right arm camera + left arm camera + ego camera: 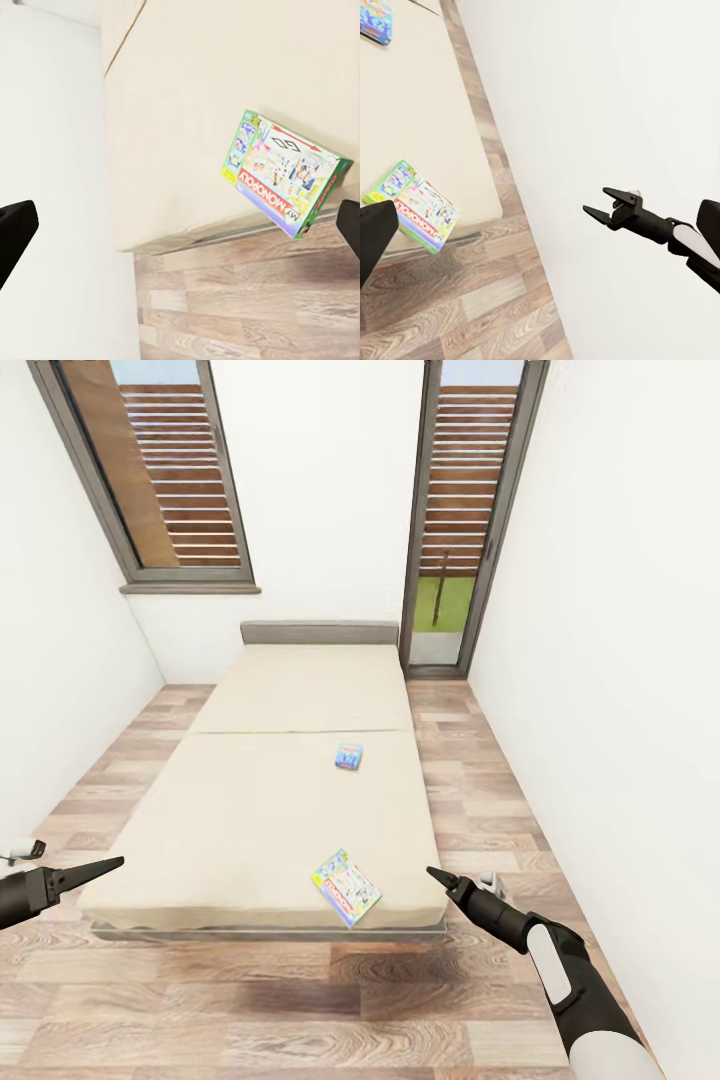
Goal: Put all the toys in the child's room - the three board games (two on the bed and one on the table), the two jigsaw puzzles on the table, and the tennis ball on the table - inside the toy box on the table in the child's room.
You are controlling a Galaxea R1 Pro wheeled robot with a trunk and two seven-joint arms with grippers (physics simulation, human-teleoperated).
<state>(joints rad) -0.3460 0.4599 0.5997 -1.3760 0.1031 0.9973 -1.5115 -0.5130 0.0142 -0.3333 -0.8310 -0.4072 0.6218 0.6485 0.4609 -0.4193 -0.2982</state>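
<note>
The left hand (112, 863) hangs low at the left, off the bed's near left corner, its fingers wide open and holding nothing. Ahead lies the bed (250, 820), a plain beige mattress with a low grey headboard (319, 632) at the far end. Two board games rest on it: a small blue box (348, 756) near the middle, toward the right edge, and a larger green-edged Monopoly box (346, 887) at the near edge, close to the near right corner, lying askew with one corner at or just past the mattress edge. Both look thin, stiff and light, probably cardboard with a slick printed face, so a pinch across a short edge or that near corner seems the likeliest hold; flat on a soft mattress, the faces offer little to grip. The right hand (433, 873) hovers just beside the near right corner, fingers wide open and empty, near the Monopoly box. Nothing stands between hand and box; only the white wall (600, 660) is close on the right, leaving a narrow strip of wood floor (470, 760) beside the bed.
</note>
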